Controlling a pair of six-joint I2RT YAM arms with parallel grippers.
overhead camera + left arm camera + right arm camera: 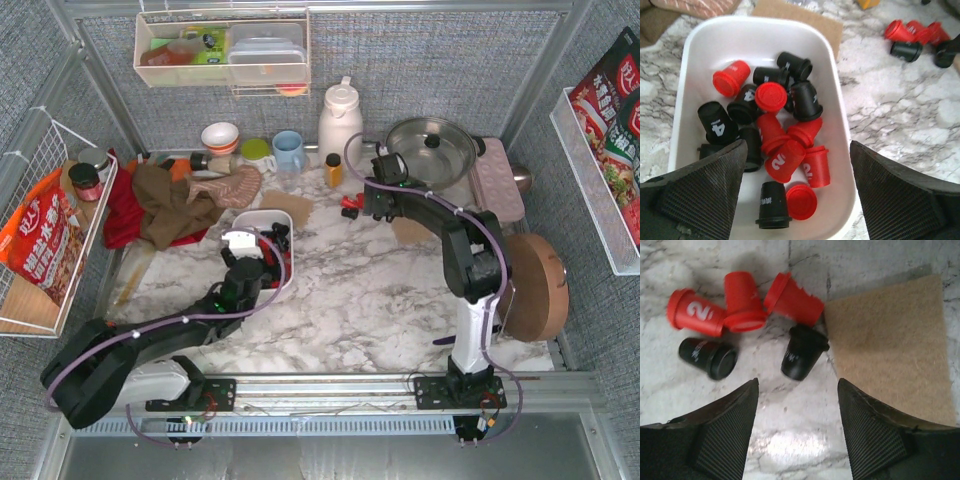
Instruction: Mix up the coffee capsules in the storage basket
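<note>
While left gripper (797, 150) gapes over storage basket (705, 55) rim, right gripper (797, 385) wide, empty, beside loose capsules (802, 352)

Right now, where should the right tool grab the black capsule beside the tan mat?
Pinch the black capsule across its tapered body, coming down from above. It lies on its side, rim away, its axis pointing between the open fingers of the right tool.

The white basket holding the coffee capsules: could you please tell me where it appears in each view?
Top view: the white basket sits left of centre.
Left wrist view: it fills the left and middle.
Right wrist view: not in it.
Shared landmark: the loose capsules lying outside the basket, seen in all three views.
</note>
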